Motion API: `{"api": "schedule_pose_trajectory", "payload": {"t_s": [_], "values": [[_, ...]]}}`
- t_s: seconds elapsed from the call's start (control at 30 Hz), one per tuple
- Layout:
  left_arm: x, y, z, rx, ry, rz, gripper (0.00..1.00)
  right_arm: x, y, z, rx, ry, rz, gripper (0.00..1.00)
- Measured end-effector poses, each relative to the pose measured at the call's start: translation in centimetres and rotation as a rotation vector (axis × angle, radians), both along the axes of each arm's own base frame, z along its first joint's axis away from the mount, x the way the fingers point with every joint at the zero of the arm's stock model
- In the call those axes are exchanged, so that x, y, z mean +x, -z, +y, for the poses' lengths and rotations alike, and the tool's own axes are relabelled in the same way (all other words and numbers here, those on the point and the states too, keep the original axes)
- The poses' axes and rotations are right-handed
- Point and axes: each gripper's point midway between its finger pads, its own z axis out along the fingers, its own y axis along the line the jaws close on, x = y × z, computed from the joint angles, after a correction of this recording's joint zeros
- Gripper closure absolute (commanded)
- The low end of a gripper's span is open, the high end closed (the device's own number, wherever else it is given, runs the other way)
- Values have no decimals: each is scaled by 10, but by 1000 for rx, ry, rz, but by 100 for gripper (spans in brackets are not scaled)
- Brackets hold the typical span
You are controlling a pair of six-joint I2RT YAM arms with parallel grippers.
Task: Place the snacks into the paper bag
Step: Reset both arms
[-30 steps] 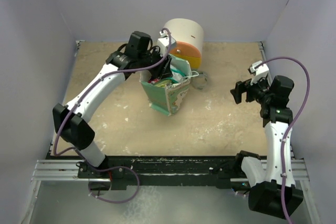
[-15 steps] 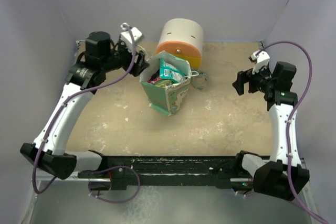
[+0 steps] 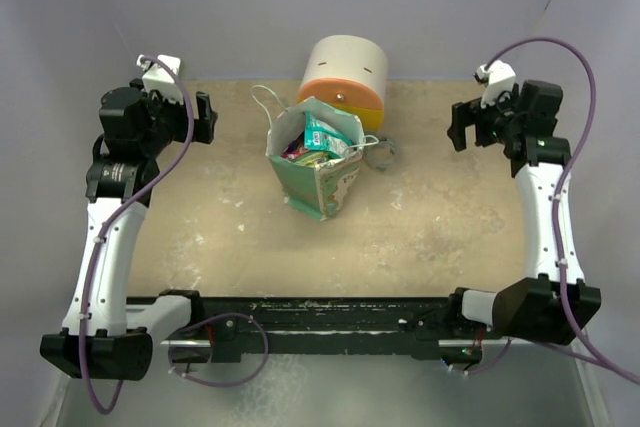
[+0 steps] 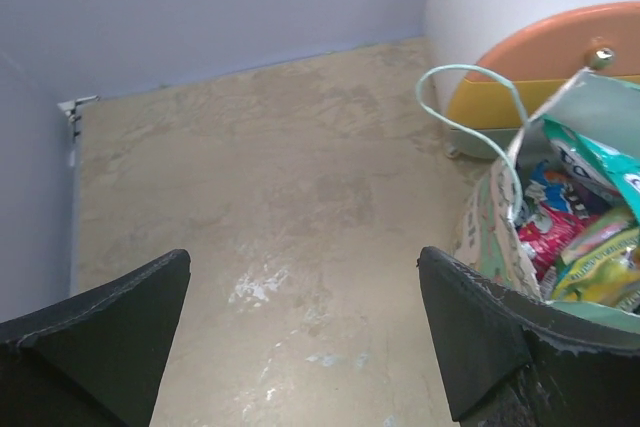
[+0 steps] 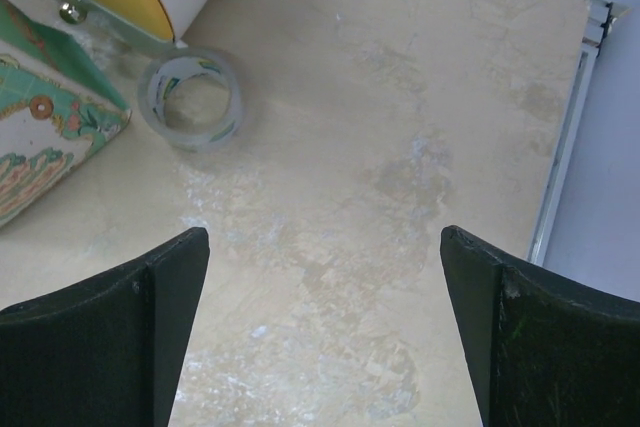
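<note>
The mint-green paper bag (image 3: 326, 187) stands upright in the middle of the table, its mouth open. Several snacks (image 3: 320, 136) fill it: teal, pink, blue and yellow-green packets (image 4: 585, 237) show in the left wrist view inside the bag (image 4: 487, 232). My left gripper (image 3: 204, 117) is raised at the far left, well apart from the bag, open and empty (image 4: 303, 257). My right gripper (image 3: 459, 128) hovers at the far right, also open with nothing between its fingers (image 5: 322, 235). One printed corner of the bag (image 5: 45, 147) shows in the right wrist view.
A round cream, orange and yellow drawer unit (image 3: 346, 73) stands just behind the bag. A clear tape ring (image 3: 381, 152) lies right of the bag, seen as well in the right wrist view (image 5: 190, 99). Purple walls close in three sides.
My left arm has drawn back from above the bag's mouth to the far left, and its jaws have opened. A teal packet now lies on top in the bag. My right gripper moved farther back.
</note>
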Motion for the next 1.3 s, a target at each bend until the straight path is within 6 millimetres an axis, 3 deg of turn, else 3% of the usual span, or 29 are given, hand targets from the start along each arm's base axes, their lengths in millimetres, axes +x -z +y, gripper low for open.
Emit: {"api": "schedule_pose_trajectory", "payload": {"t_s": [0.23, 0.47, 0.7, 0.9, 1.17, 1.3], "values": [[8, 16, 23, 40, -117, 55, 1, 17, -12, 30, -90, 2, -12, 0], [9, 25, 29, 90, -129, 67, 1, 14, -32, 11, -141, 107, -54, 0], [5, 39, 25, 102, -95, 78, 1, -5, -51, 10, -109, 142, -114, 0], [-9, 22, 21, 115, -56, 7, 1, -30, -64, 16, -41, 160, -175, 0], [-29, -8, 19, 103, -52, -106, 1, -31, -67, 24, 19, 149, -215, 0], [-35, -5, 22, 100, -72, -121, 1, -38, -63, 27, 32, 142, -236, 0]]}}
